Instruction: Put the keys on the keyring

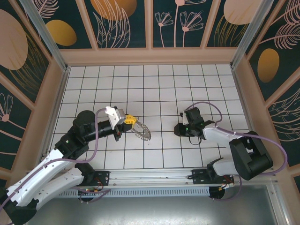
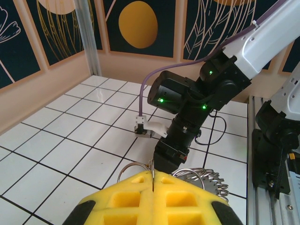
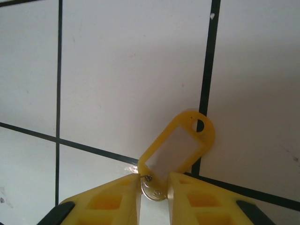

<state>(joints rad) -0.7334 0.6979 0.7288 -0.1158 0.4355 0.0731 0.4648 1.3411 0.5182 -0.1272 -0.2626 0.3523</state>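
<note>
Table [image 1: 159, 89]: white tiles, black grid lines. Right of centre, a yellow key tag [image 3: 178, 147] lies flat on a tile, its holed end over a grid line. A small metal ring [image 3: 152, 192] is at its other end. Left of centre is the grey keyring [image 1: 142, 131]; it is held up off the tiles.

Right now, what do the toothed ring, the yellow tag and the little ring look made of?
Ring: grey metal, shiny, glinting coils. Tag: glossy yellow plastic, probably, with a pale window. Little ring: silvery metal; partly hidden.
</note>
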